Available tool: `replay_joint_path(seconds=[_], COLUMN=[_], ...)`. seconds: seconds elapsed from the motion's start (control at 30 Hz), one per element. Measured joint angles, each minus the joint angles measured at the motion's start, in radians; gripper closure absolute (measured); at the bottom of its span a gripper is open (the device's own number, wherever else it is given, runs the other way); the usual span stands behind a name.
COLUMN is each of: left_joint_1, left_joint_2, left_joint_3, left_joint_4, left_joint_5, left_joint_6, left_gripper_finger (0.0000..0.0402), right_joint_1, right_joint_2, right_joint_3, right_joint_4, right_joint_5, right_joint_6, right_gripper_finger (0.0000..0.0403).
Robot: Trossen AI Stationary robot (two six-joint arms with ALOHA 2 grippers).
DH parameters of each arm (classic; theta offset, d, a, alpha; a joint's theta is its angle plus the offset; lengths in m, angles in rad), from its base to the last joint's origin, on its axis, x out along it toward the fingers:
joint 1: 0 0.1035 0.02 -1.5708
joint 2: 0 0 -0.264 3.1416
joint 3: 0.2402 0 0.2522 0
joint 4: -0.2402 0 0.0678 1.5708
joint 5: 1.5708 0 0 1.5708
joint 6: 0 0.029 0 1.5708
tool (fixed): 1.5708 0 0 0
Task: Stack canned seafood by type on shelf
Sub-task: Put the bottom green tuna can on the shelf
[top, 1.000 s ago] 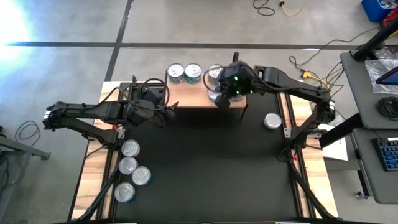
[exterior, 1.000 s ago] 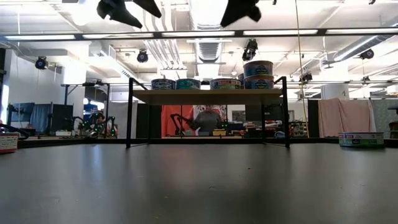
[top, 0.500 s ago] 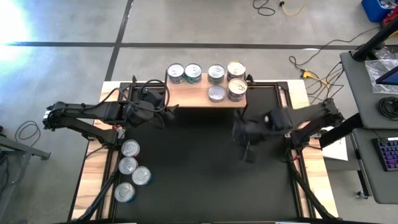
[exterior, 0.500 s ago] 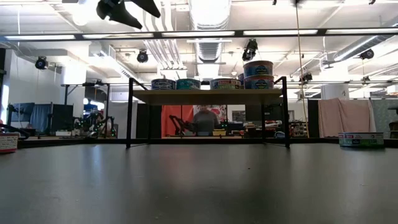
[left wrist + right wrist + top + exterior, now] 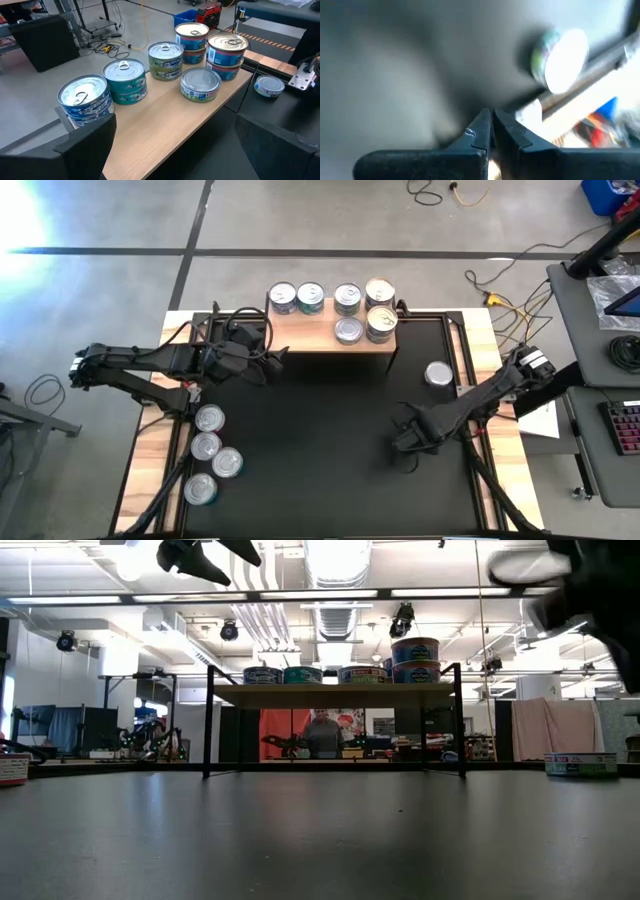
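The shelf (image 5: 315,330) stands at the mat's far edge, its light wood top on black legs (image 5: 208,720). Several tins rest on it in two-high stacks (image 5: 125,82), with one single tin (image 5: 201,85) in front. My left gripper (image 5: 266,347) hovers open and empty at the shelf's left near corner. My right gripper (image 5: 403,442) is shut and empty over the mat's right half. One loose tin (image 5: 437,373) lies on the mat near the right edge and also shows in the right wrist view (image 5: 562,60). Several more tins (image 5: 209,418) lie at the left edge.
The black mat (image 5: 320,450) lies between wood strips and black rails at left and right. A person (image 5: 322,732) shows behind the shelf in the room beyond. Desks and a keyboard (image 5: 625,425) stand off the table's right side.
My right gripper has drawn back from over the shelf's right part, going fast toward the table's near and right side and coming lower over the mat. Several tins now show on the shelf where the gripper stood.
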Motion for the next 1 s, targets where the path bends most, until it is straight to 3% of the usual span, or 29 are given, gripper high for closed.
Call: replay_joint_path(seconds=[0.2, 0.47, 0.6, 0.8, 1.0], left_joint_1=[0.008, 0.015, 0.033, 0.061, 0.064], left_joint_2=[0.000, 0.000, 0.000, 0.000, 0.000], left_joint_3=[0.000, 0.000, 0.000, 0.000, 0.000], left_joint_4=[0.009, 0.016, 0.026, 0.085, 0.177], left_joint_5=[-0.026, -0.026, -0.026, -0.026, 0.007], left_joint_6=[0.000, 0.000, 0.000, -0.004, -0.044], left_gripper_finger=[0.0013, 0.0013, 0.0013, 0.0013, 0.0013], right_joint_1=[0.000, -0.071, -0.124, -0.221, -0.428], right_joint_2=[-0.036, -0.108, -0.120, -0.125, -0.082], right_joint_3=[-0.136, -0.268, -0.260, -0.249, -0.314], right_joint_4=[-0.047, -0.054, -0.057, -0.050, -0.049], right_joint_5=[-0.018, 0.128, 0.235, 0.333, 0.362], right_joint_6=[0.146, 0.235, 0.254, 0.150, 0.054], right_gripper_finger=[0.0347, 0.0302, 0.0317, 0.0368, 0.0390])
